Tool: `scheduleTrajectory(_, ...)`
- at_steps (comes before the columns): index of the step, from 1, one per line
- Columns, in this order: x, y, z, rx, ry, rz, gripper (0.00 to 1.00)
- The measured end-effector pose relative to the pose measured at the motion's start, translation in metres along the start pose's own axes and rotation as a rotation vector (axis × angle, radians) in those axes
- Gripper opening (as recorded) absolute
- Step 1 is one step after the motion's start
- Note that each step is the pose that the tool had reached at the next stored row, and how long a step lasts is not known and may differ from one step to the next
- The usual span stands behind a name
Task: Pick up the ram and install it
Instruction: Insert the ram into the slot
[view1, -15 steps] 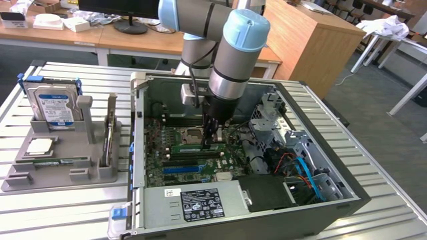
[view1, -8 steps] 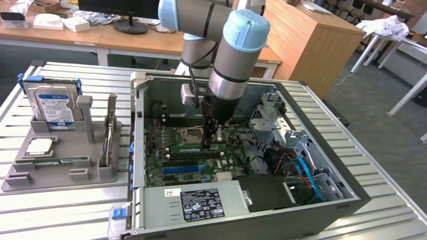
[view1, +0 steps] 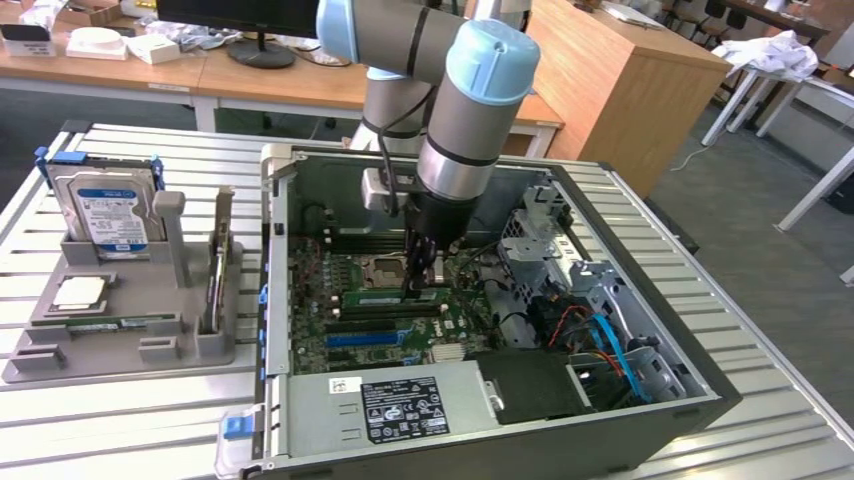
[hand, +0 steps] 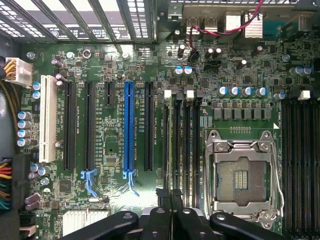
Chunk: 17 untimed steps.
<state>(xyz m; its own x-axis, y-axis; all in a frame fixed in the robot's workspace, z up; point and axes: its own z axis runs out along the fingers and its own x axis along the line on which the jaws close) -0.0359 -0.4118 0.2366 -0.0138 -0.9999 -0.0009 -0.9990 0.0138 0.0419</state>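
Reaching down into the open computer case (view1: 667, 395) on the desk (view1: 134, 430), the arm places its tool (view1: 424, 285) over the motherboard (view1: 344, 325). The tool is drawn almost fully closed and pinches the ram (view1: 384, 297), a thin green stick standing on edge. In the wrist view the tool (hand: 173, 197) grips the ram (hand: 176, 150) edge-on, in line with the memory slots (hand: 192, 150) just beside the empty processor socket (hand: 242, 175). Whether the ram is fully seated cannot be told. On the exterior view's left, well apart from the case, a grey tray (view1: 200, 345) holds a hard drive (view1: 107, 215).
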Motion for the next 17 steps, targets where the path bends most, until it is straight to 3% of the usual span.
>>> scheduleTrajectory(17,0.0,-0.0002,0.004,-0.0001,0.0,0.0,0.12)
